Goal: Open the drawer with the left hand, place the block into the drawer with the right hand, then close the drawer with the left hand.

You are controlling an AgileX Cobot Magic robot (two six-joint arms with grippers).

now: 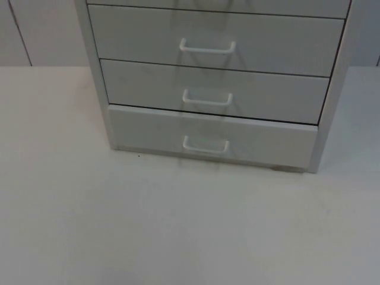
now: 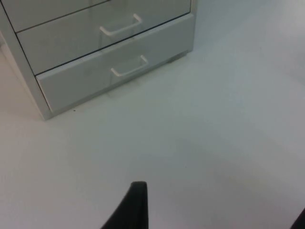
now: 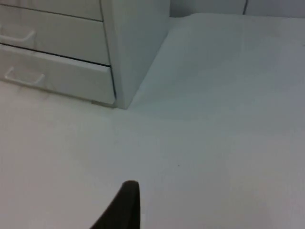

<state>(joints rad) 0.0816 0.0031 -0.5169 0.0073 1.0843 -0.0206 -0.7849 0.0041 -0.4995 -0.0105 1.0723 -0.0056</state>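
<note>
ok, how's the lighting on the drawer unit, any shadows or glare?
Top view: light is soft and even, no glare on the pale grey drawer cabinet; faint vertical shadows trail under the white wire handles. Left wrist view: the black fingertip is out of focus. Right wrist view: a greenish cast tints the white table top.

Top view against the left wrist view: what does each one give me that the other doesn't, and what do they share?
The top view alone takes in a third, upper drawer handle and the cabinet's right side.

The left wrist view alone has the left gripper's black fingertip over the bare table, well short of the cabinet, and the cabinet's left side.

Both show the bottom drawer, its front standing slightly proud of the drawer above, its white handle, and the middle drawer handle. No block appears in either.
</note>
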